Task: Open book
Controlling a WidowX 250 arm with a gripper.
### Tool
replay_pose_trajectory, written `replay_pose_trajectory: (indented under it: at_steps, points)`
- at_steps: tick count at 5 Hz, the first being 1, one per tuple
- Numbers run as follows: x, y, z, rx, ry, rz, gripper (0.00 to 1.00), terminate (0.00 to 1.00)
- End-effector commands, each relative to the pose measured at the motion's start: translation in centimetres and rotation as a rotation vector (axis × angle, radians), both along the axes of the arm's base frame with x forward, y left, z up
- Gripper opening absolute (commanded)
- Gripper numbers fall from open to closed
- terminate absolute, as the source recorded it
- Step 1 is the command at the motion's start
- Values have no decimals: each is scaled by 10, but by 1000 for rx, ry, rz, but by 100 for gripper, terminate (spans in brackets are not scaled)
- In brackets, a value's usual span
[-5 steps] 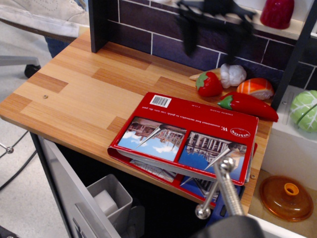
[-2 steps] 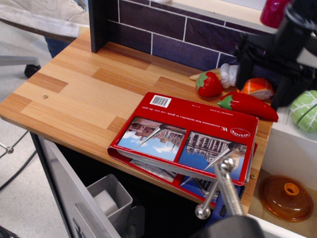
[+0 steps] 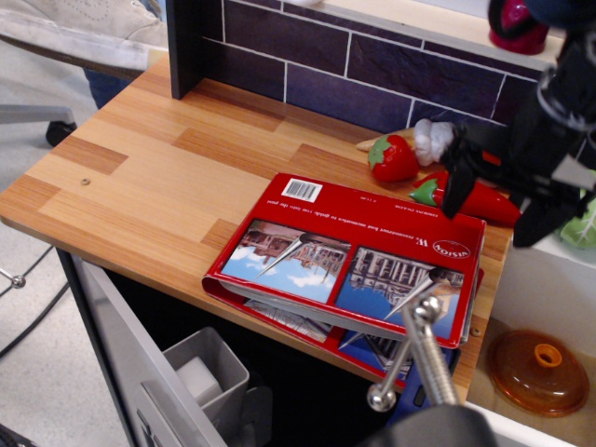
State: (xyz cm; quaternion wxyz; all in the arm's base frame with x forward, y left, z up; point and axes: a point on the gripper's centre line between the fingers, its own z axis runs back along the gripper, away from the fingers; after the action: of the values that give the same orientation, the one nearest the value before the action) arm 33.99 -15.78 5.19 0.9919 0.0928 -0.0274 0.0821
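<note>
The book (image 3: 358, 253) lies closed on the wooden counter (image 3: 158, 177), red cover up with two building photos and a barcode. Its near edge lies just behind the counter's front edge. My black gripper (image 3: 495, 210) hangs in the air above the book's far right corner, over the toy chili. Its fingers (image 3: 455, 194) are spread apart and hold nothing. It does not touch the book.
A toy strawberry (image 3: 393, 158), garlic (image 3: 431, 140) and red chili (image 3: 484, 200) lie just behind the book. A green cabbage (image 3: 587, 228) and an orange lid (image 3: 540, 371) are at the right. A metal clamp screw rises in front. A grey bin (image 3: 200, 377) sits below.
The gripper has swung from the back wall to the right, then come down and forward to above the book's far right corner. The book has not moved.
</note>
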Motion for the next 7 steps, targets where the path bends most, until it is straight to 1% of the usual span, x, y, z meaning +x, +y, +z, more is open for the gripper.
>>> replay_pose_trajectory:
  at_steps: [1,2,3,4,5,6,7]
  points:
    - [18,-6,-4,-1,8,52,100,0]
    - [19,-3,-5,68,52,54,100,0]
    - [8,8,-2,163,107,54,100,0]
    - [-3,29,6,203,146,50,100,0]
    - [-15,53,17,211,131,20,100,0]
    - [-22,71,23,221,105,-17,100,0]
    - [-24,97,54,196,29,-81,100,0]
